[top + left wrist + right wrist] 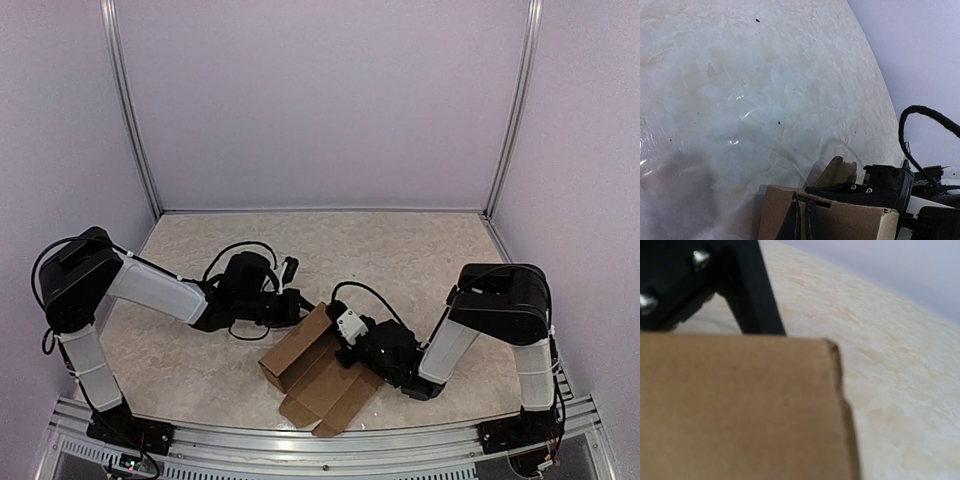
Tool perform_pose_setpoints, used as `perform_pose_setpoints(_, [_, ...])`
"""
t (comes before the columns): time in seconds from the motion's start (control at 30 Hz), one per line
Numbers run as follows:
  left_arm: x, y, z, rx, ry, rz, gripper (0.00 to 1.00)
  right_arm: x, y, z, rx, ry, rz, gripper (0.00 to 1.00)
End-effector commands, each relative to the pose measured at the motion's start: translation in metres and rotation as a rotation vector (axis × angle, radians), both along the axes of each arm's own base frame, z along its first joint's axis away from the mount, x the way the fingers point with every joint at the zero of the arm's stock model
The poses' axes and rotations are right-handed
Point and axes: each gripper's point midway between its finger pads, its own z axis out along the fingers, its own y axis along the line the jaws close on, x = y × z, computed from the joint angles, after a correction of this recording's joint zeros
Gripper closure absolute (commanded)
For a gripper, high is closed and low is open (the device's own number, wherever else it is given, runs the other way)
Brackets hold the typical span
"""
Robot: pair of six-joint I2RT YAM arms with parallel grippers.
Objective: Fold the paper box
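The paper box (318, 375) is plain brown cardboard, partly folded, lying open near the front middle of the table with flaps spread toward the near edge. My left gripper (303, 306) is at its far corner. In the left wrist view its fingers (805, 210) are shut together against the box's upright wall (855, 222), tips at the rim, and a rounded flap (840, 171) stands behind. My right gripper (348, 345) reaches into the box from the right. In the right wrist view a cardboard panel (740, 410) covers its fingers.
The marbled table (400, 260) stretches beyond the box, with purple walls and metal posts (130, 110) around it. A black cable (920, 120) loops over the right arm's wrist. The metal base rail (320, 450) runs along the near edge.
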Motion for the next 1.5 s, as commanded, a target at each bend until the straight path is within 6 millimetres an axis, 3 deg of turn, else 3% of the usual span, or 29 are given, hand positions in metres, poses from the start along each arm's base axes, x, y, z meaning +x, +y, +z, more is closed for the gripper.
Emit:
perform_pose_setpoints(0.0, [-0.058,0.005,-0.023,0.054,0.144,-0.170,0.92,0.009,-0.005,0.075,0.255,-0.151,-0.035,1.00])
perform_pose_setpoints(0.27, [-0.051,0.016,-0.010,0.029,0.127,-0.139,0.91,0.001,0.000,0.069,0.241,-0.140,0.024,1.00])
perform_pose_setpoints(0.87, [-0.082,-0.030,0.012,-0.062,0.081,-0.342,0.91,-0.006,0.006,0.070,0.243,-0.138,0.079,1.00])
perform_pose_setpoints(1.2, [-0.094,-0.046,0.018,-0.094,0.071,-0.394,0.91,-0.008,0.013,0.075,0.248,-0.144,0.096,1.00])
perform_pose_setpoints(1.37, [-0.089,-0.038,0.008,-0.059,0.083,-0.358,0.88,-0.009,0.014,0.076,0.245,-0.142,0.105,1.00])
perform_pose_setpoints(1.47, [-0.075,-0.019,-0.005,-0.013,0.113,-0.277,0.81,-0.011,0.013,0.071,0.230,-0.135,0.109,1.00])
